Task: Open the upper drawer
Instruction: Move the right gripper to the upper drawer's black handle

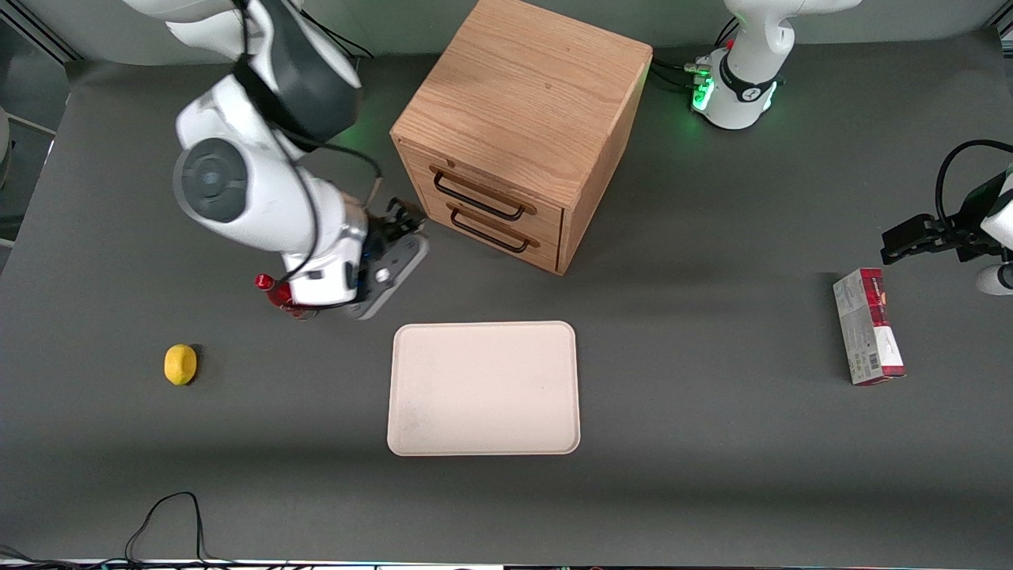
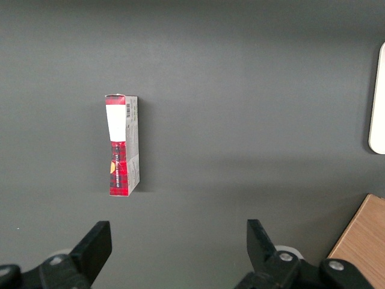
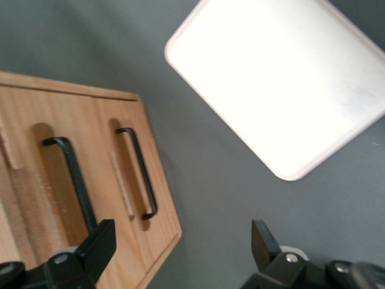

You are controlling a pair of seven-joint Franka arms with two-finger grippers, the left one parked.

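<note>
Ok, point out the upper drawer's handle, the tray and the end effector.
upper drawer handle (image 1: 478, 195), front view, middle of bar.
tray (image 1: 483, 388), front view, bare centre.
end effector (image 3: 180, 244), right wrist view, between open fingers.

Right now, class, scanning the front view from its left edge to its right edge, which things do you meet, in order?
Yellow lemon → gripper of the white working arm → upper drawer of the oak cabinet → red-and-grey carton.
</note>
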